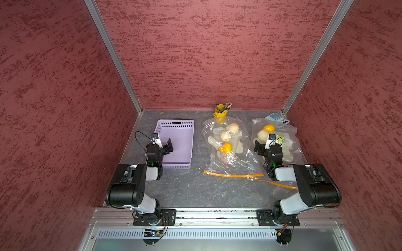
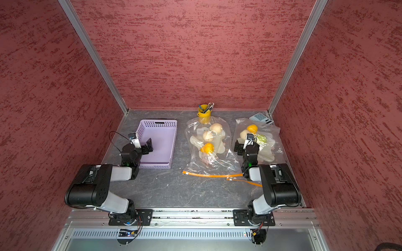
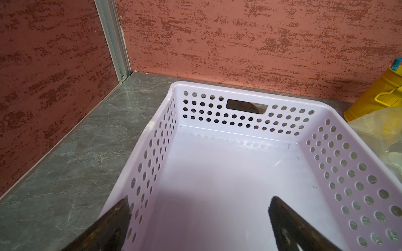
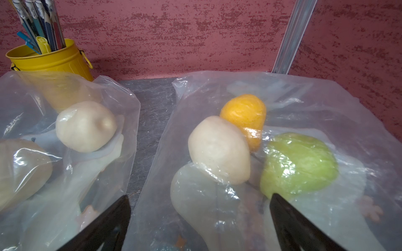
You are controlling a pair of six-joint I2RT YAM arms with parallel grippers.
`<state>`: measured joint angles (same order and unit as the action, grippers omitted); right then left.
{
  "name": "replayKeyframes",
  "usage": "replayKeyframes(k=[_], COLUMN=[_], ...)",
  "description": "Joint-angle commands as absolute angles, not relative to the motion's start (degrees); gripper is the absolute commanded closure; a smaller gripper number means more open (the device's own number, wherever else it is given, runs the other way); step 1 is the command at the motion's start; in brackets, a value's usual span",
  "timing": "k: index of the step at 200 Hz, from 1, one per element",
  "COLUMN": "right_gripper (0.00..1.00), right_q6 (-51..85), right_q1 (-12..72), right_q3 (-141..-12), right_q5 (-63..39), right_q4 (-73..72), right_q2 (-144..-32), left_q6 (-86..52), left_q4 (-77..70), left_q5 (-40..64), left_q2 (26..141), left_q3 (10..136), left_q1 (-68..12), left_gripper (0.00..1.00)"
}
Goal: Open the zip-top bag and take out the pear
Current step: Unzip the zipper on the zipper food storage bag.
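Our left pincer (image 3: pixel 199 201) hangs wide open and empty over the purple basket (image 3: pixel 239 91), and far right of the basket our right pincer (image 4: pixel 199 198), open and empty too, hangs over the zip-top bag (image 4: pixel 326 104) holding the green pear (image 4: pixel 298 163), so we think nothing is done yet.

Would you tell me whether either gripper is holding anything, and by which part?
Nothing is held: left gripper open over the basket, right gripper open above a bag.
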<state>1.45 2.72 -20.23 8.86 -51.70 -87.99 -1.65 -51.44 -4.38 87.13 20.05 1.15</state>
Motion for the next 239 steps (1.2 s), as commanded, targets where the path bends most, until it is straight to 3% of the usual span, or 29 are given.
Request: replayKeyframes(k=[1, 14, 29, 48, 79, 108, 124, 148, 167, 212, 239], right_gripper=[0.01, 0.01, 0.01, 0.01, 0.01, 0.01, 0.01, 0.01, 0.01, 0.02, 0.03], right_q6=[1.3, 0.0, -1.5, 3.3, 9.1, 19.4, 24.0, 27.1, 29.2, 30.3, 30.2], right_q1=[2.1, 2.7, 6.1, 8.2, 23.2, 39.5, 46.9, 61.7, 70.2, 76.6, 76.9], right_q3=[-20.8, -20.7, -23.3, -29.4, -40.4, -44.0, -43.7, -46.7, -47.8, -47.2, -45.4], right_q5=[11.0, 10.0, 16.1, 14.4, 17.0, 23.4, 21.0, 27.5, 32.6, 33.8, 33.1], right_q4=[-54.5, -51.6, -40.2, -20.0, 12.2, 30.4, 34.2, 40.2, 43.5, 39.0, 35.4], right_q2=[-87.7, -83.9, -73.2, -60.5, -51.3, -48.3, -48.5, -55.2, -59.4, -63.8, -63.2], left_q6=[-0.8, 1.1, 2.7, -7.4, -29.0, -43.6, -53.7, -68.5, -75.8, -81.5, -84.1], left_q4=[-53.0, -42.2, -31.4, -12.0, 16.7, 33.5, 33.1, 25.6, 19.3, 8.8, 0.8], left_q5=[-5.0, -8.8, -17.7, -18.5, -2.5, 7.6, 12.8, 9.8, 7.3, 1.7, -3.1], left_q2=[87.3, 81.8, 74.7, 64.5, 55.9, 47.7, 42.9, 39.0, 38.1, 39.7, 42.6], left_q3=[21.1, 24.4, 29.8, 39.2, 51.0, 48.0, 41.5, 31.7, 24.8, 17.4, 14.8], left_q1=[0.8, -1.9, -6.8, -12.3, -22.1, -30.4, -36.9, -50.5, -54.5, -55.8, -55.8], left_gripper=[0.00, 0.00, 0.00, 0.00, 0.00, 0.00, 0.00, 0.00, 0.06, 0.23, 0.25])
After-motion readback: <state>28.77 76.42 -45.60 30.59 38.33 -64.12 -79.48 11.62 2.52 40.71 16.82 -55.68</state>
